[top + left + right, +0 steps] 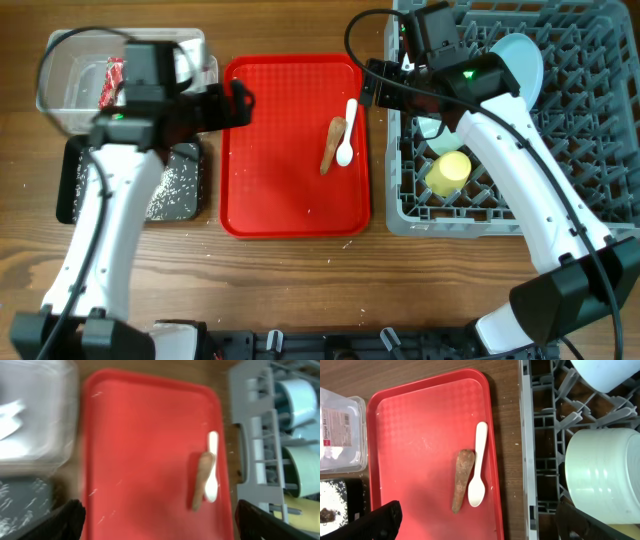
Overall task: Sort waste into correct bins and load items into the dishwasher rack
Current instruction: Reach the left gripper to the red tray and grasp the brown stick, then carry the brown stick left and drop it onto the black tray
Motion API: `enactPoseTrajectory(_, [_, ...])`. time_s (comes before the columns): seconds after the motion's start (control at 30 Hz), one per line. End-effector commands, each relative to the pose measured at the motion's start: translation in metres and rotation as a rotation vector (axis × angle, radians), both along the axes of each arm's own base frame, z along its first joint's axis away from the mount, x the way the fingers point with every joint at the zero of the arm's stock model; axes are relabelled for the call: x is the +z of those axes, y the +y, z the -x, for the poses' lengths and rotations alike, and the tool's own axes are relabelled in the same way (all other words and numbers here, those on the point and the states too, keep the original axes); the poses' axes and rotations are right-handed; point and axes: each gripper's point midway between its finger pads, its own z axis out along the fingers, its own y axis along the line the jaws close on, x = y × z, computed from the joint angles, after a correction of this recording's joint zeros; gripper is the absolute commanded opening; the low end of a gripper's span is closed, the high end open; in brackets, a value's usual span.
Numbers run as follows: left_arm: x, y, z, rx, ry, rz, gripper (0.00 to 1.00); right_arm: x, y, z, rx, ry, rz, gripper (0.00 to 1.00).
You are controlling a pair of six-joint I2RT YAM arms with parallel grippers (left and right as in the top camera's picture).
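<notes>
A brown food scrap [331, 146] lies on the red serving tray [280, 190] beside a white spoon [348, 132]. It also shows in the left wrist view [201, 481] and the right wrist view [462, 478]. My left gripper [240, 101] is open and empty over the tray's left edge [160, 527]. My right gripper [372, 86] is open and empty between the tray and the grey rack [590, 130], [482, 529]. The clear tub [70, 95] holds a red-and-white wrapper [111, 82]. The black tray [185, 165] holds white crumbs. The rack holds a blue plate [522, 58], a bowl [605, 475] and a yellow cup [449, 172].
The spoon [478, 467] touches the scrap's right side. A dark lump [326, 514] lies in the black tray [340, 495]. A strip of bare wood [509, 435] separates the red tray from the rack [527, 460]. A few white crumbs lie on the table in front.
</notes>
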Motion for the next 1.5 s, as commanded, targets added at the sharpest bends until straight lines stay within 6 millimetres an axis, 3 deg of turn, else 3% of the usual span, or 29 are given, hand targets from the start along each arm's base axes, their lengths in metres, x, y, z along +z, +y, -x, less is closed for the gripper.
enactPoseTrajectory(0.0, [-0.022,-0.060,-0.005,-0.124,-0.010,-0.083,0.97,0.016,-0.013,0.000,-0.021,-0.045,0.013,1.00])
enactPoseTrajectory(0.07, [-0.045,-0.089,-0.008,-0.212,-0.024,-0.175,0.99,0.026,-0.025,0.002,-0.033,-0.061,0.016,1.00])
enactPoseTrajectory(0.13, [-0.080,-0.110,-0.010,-0.268,0.009,-0.242,0.99,0.031,-0.036,0.007,-0.046,-0.059,0.022,1.00])
enactPoseTrajectory(0.3, [-0.152,-0.136,-0.023,-0.337,0.061,-0.278,0.95,0.026,-0.042,0.013,-0.046,-0.033,0.052,0.99])
enactPoseTrajectory(0.4, [-0.169,-0.147,-0.024,-0.359,0.059,-0.281,0.92,0.025,-0.042,0.015,-0.035,-0.024,0.061,1.00])
enactPoseTrajectory(0.47, [-0.170,-0.151,-0.024,-0.381,0.049,-0.290,0.82,0.025,-0.042,0.016,-0.034,-0.021,0.058,1.00])
enactPoseTrajectory(0.5, [-0.169,-0.152,-0.025,-0.383,0.041,-0.289,0.72,0.025,-0.039,0.016,-0.024,-0.018,0.042,1.00])
enactPoseTrajectory(0.73, [-0.179,-0.156,-0.027,-0.479,0.010,-0.325,0.72,0.024,-0.035,0.018,-0.010,-0.008,0.025,1.00])
enactPoseTrajectory(1.1, [-0.209,-0.154,-0.025,-0.507,0.051,-0.352,0.62,0.027,-0.033,0.014,-0.009,-0.027,0.014,1.00])
enactPoseTrajectory(1.3, [-0.212,-0.148,-0.028,-0.484,0.054,-0.369,0.12,0.031,-0.028,0.011,0.001,-0.046,-0.008,1.00])
enactPoseTrajectory(1.37, [-0.203,-0.140,-0.033,-0.407,0.050,-0.385,0.04,0.034,-0.022,0.008,0.019,-0.060,-0.040,1.00])
enactPoseTrajectory(1.47, [-0.164,-0.112,-0.040,-0.208,0.037,-0.424,0.04,0.048,0.010,0.004,0.110,-0.102,-0.162,1.00])
